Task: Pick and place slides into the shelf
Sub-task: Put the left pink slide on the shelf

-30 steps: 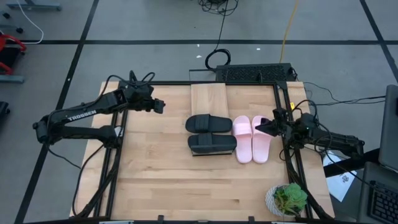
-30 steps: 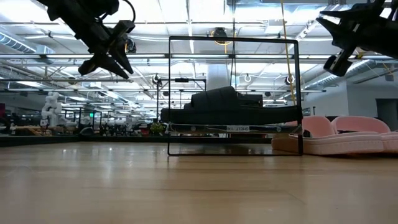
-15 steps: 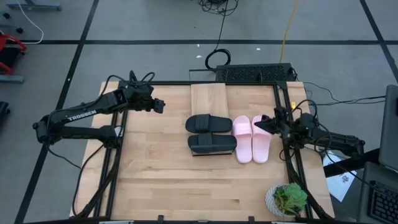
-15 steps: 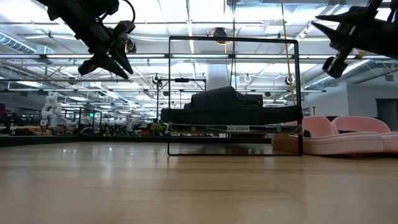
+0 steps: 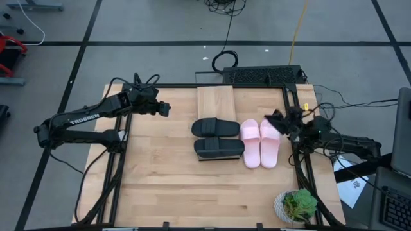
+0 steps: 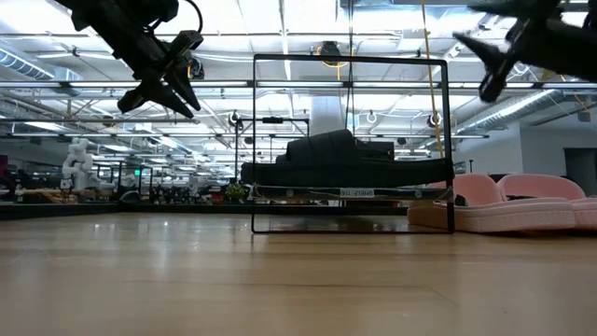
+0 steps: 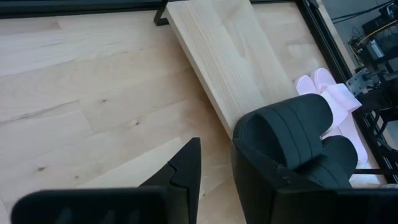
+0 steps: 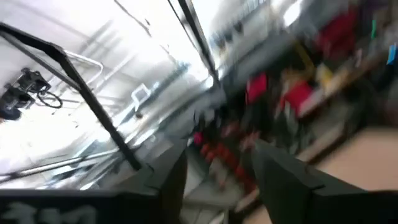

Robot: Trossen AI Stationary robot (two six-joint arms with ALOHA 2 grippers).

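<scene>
The right claw [image 5: 277, 120], at the centre right of the high view just above the pink slides [image 5: 261, 142], has swung its fingers apart over the last second and now hangs open and empty, which I read as readying to pick up a pink slide. The left claw [image 5: 164, 109], at the upper left of the desk [image 5: 167, 186], has not moved; whether it is open or closed I cannot tell. I count four slides, two black [image 5: 217, 136] and two pink, side by side mid-desk, the black pair on the near end of the one shelf board [image 5: 216, 101], plus one potted plant [image 5: 296, 206].
</scene>
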